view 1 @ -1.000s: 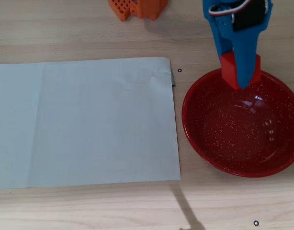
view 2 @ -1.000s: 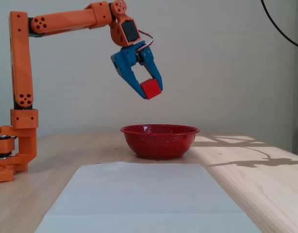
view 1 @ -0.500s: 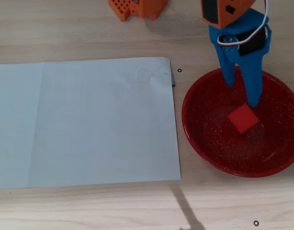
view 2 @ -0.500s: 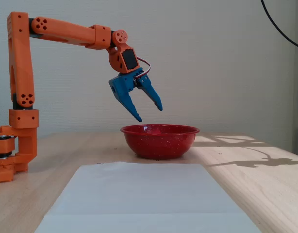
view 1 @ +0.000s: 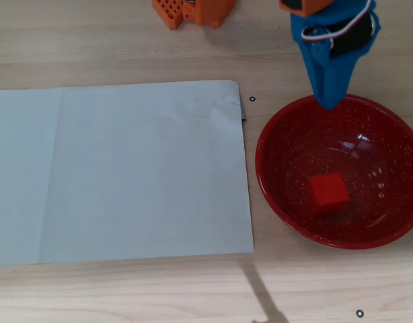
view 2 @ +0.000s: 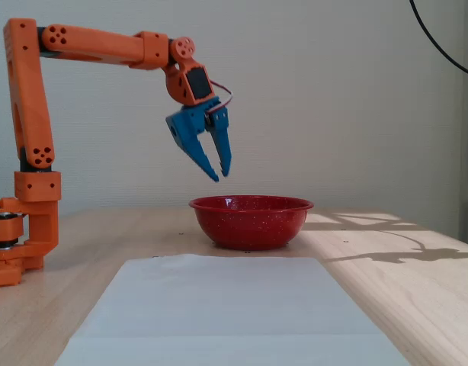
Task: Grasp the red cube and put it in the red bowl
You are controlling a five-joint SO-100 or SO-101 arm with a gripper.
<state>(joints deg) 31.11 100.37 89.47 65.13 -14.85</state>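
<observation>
So the gripper [view 2: 221,175] is hanging up in the air above the near-arm rim of the red bowl [view 2: 251,221], blue jaws parted a little at the tips with nothing between them and touching nothing. From the overhead view its tip lines up over the bowl's top edge. The red cube [view 1: 328,191] is sitting inside the bowl, a bit below centre in that view, resting on the bottom. A big sheet of white paper [view 1: 119,171] lies flat on the wooden bench [view 1: 126,289], just beside the bowl.
</observation>
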